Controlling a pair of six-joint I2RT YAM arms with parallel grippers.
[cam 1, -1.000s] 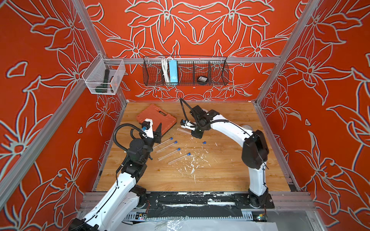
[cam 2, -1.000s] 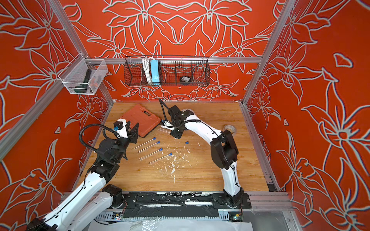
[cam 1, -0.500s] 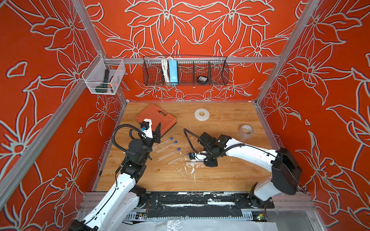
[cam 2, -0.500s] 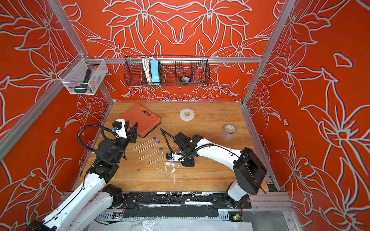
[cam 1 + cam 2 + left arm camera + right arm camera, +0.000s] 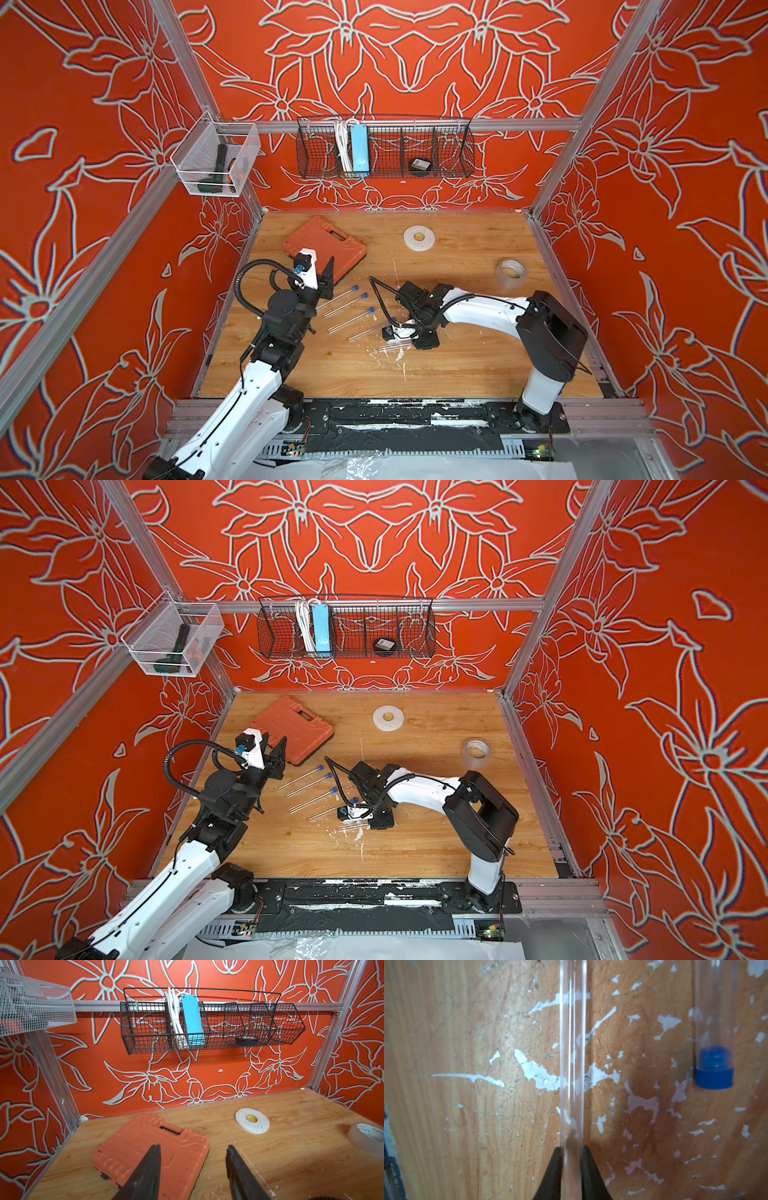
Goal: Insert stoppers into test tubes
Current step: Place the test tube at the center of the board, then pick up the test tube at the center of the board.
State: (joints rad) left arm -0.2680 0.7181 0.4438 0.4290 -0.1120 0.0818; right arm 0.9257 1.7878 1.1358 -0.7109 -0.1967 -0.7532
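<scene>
The right gripper (image 5: 572, 1150) is pinched tight on a clear test tube (image 5: 573, 1043), while at its ten o'clock the left gripper (image 5: 193, 1147) stands half-open, holding nothing.

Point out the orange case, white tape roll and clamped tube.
orange case (image 5: 176, 1147): left wrist view, lid middle.
white tape roll (image 5: 242, 1119): left wrist view, flat face.
clamped tube (image 5: 573, 1053): right wrist view, clear wall.

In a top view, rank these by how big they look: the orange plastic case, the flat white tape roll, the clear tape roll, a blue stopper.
1. Orange plastic case.
2 and 3. Flat white tape roll and clear tape roll: nearly alike, too close to rank.
4. Small blue plastic stopper.
</scene>
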